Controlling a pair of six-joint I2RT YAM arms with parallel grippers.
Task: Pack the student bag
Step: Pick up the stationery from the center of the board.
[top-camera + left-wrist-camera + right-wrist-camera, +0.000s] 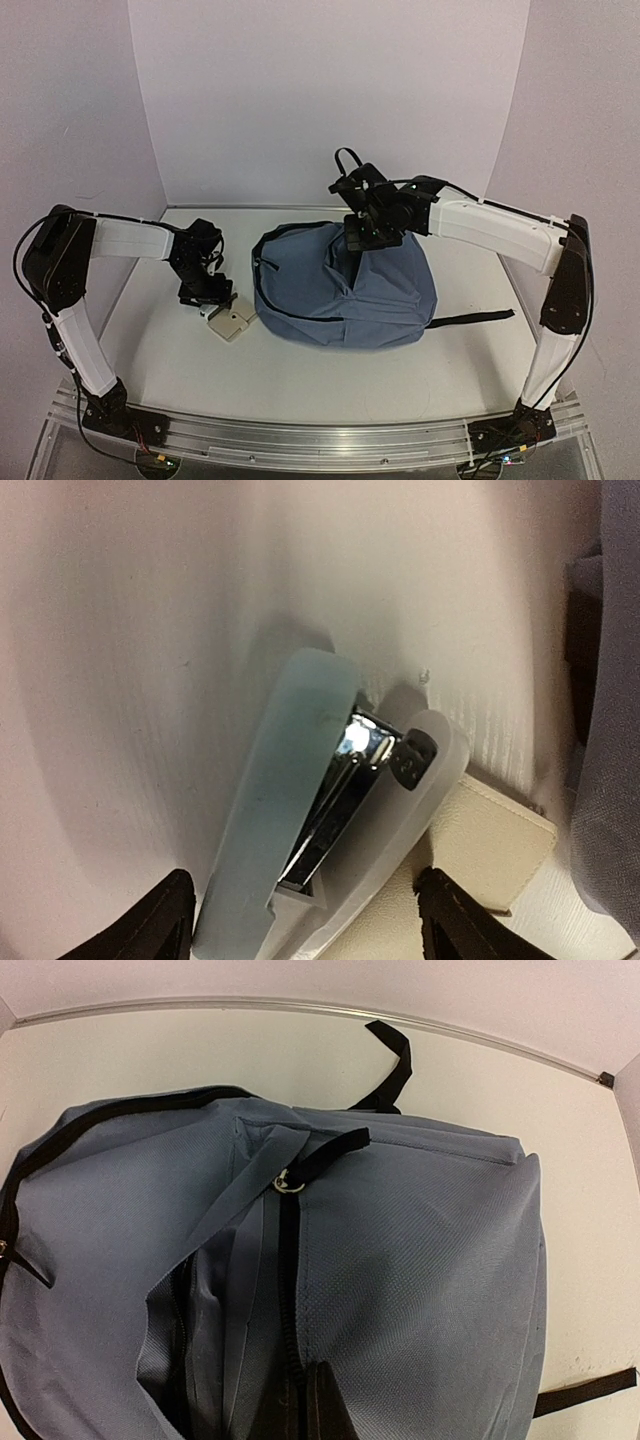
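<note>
though cropped, right pincer (303, 1408) grips student bag (430, 1260).

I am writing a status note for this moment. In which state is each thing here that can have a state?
student bag: lying on the table, zipper partly open.
stapler: lying down, not held.
left gripper: open, one finger on each side of the stapler.
right gripper: shut on the fabric of the student bag.
</note>
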